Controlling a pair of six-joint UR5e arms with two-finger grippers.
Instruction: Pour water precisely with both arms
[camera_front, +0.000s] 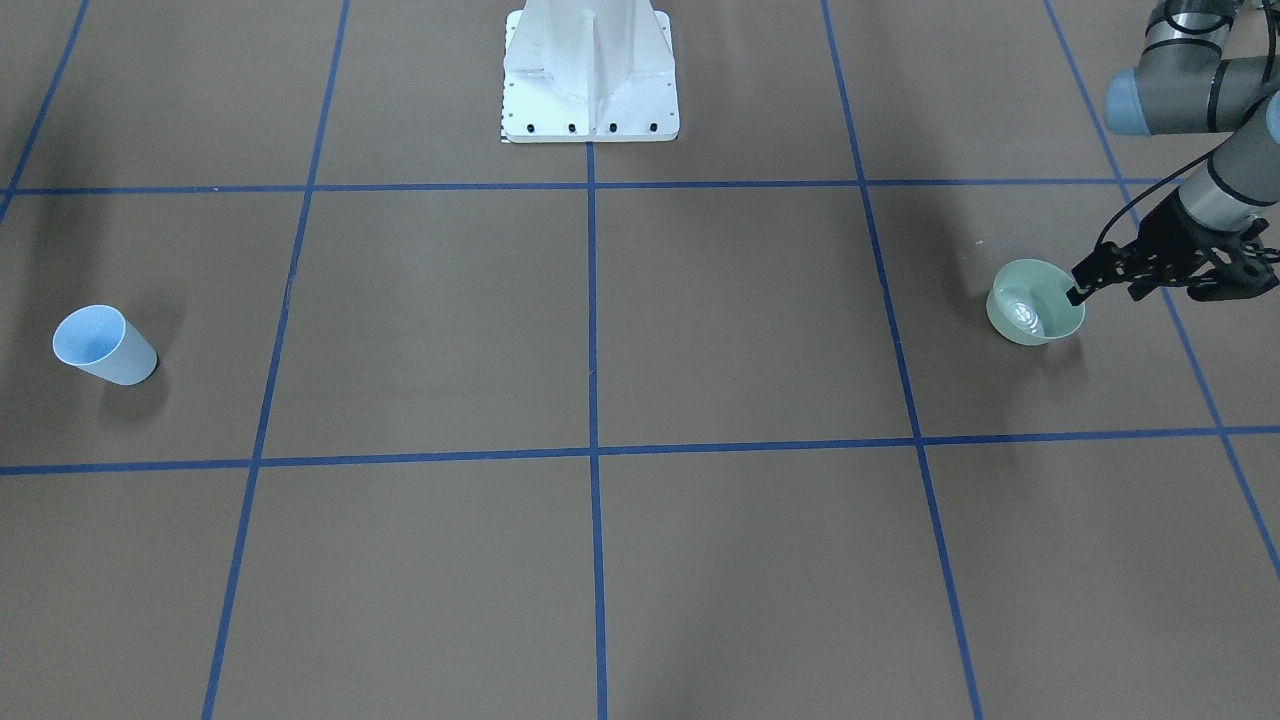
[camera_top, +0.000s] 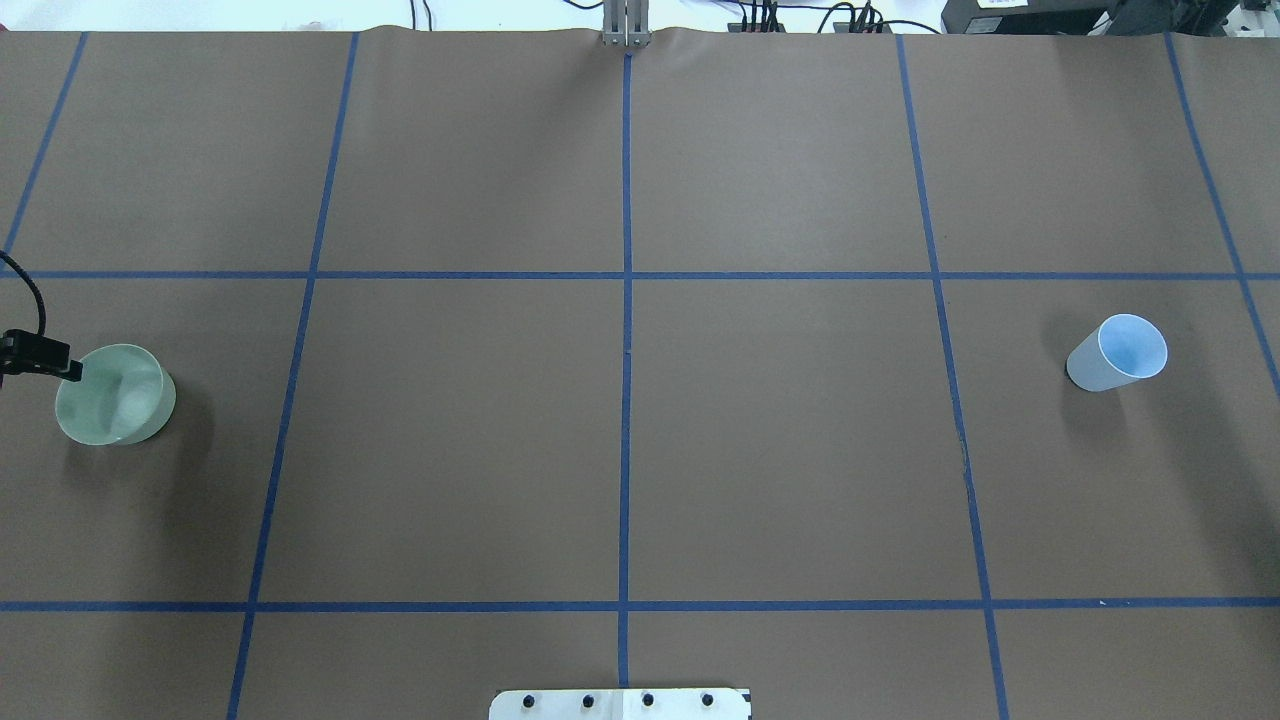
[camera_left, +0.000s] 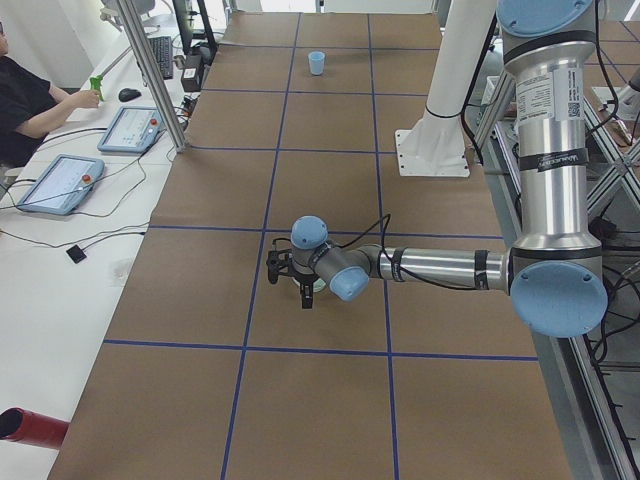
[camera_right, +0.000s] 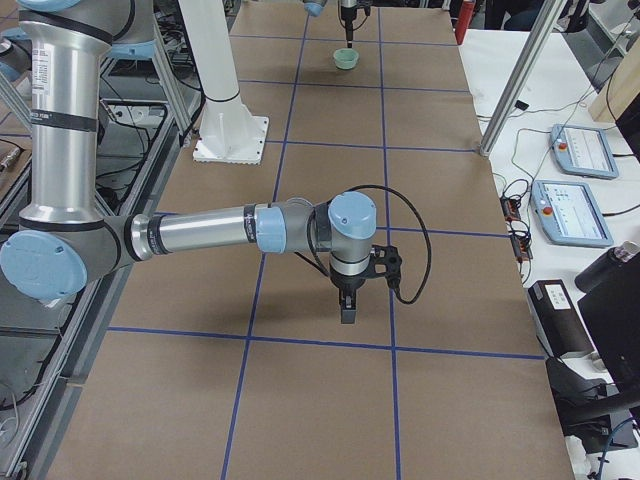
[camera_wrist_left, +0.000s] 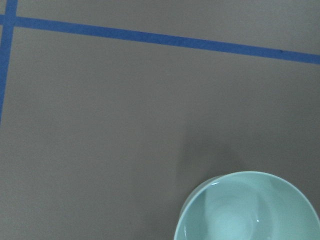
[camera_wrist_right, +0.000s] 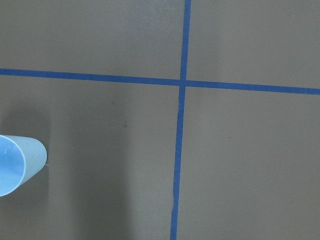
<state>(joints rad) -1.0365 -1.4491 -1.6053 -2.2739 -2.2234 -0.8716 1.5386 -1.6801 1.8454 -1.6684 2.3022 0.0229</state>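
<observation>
A pale green bowl stands on the brown table on my left side; it also shows in the overhead view and the left wrist view. The water in it shows as rings and glints. My left gripper points down with its fingers apart on the bowl's rim, seen at the overhead view's left edge. A light-blue cup stands upright on the far right side and at the right wrist view's edge. My right gripper hangs above the table near it; it is open.
The white pedestal stands at the table's robot-side middle. Blue tape lines grid the brown table. Operator tablets and metal posts line the far side. A red cylinder lies off the table.
</observation>
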